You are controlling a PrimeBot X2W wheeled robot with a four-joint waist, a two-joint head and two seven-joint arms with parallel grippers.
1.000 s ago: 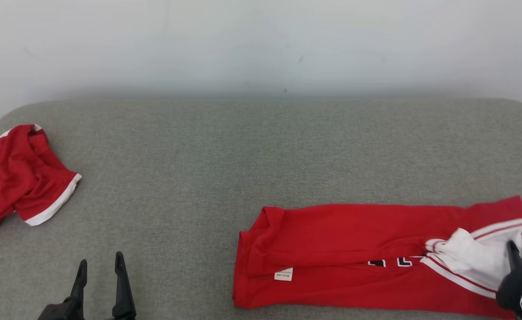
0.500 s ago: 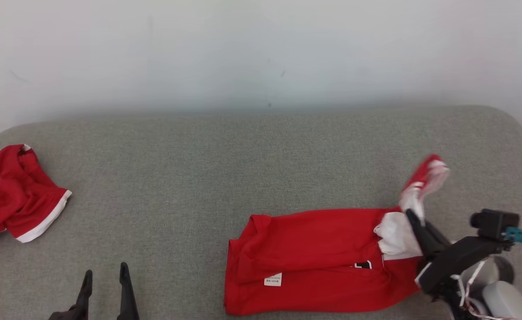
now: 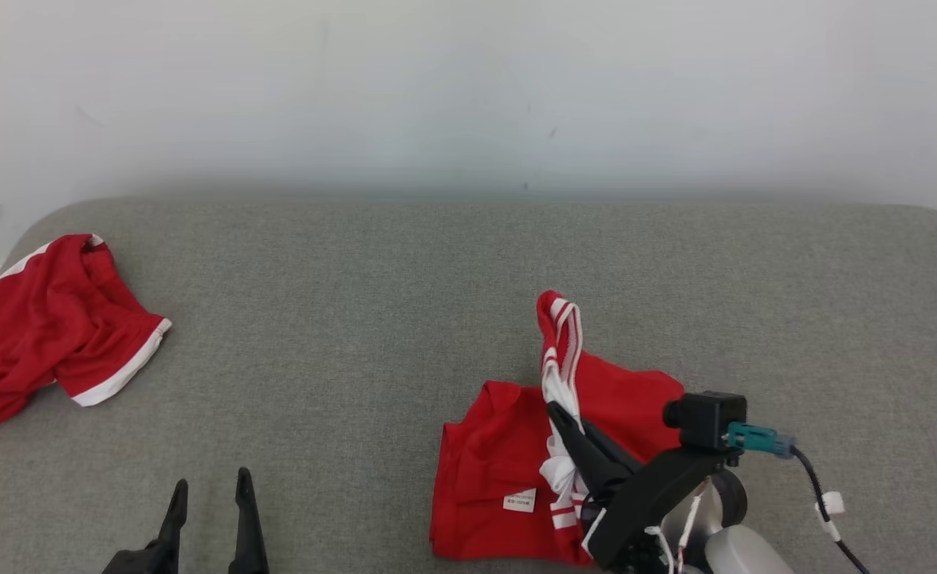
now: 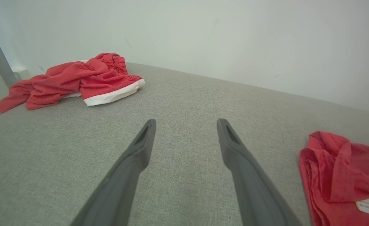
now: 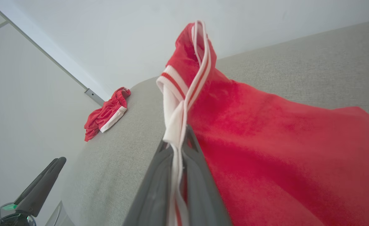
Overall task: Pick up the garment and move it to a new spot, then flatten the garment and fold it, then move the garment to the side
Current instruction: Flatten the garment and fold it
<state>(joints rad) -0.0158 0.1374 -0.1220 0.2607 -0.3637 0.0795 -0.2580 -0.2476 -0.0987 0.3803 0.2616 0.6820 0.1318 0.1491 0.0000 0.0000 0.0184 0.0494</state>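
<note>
The right gripper pinches the red jersey by its striped edge (standing upright) at five o'clock. The left gripper rests spread at seven o'clock.

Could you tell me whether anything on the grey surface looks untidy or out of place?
The red shorts lie crumpled near the left edge. The red shirt is half folded, its striped end pinched upright in the right gripper.

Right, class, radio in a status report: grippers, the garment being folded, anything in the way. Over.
Right gripper shut on red garment, striped end raised over the rest. Left gripper open, empty. Crumpled red cloth far left, clear of the fold.
</note>
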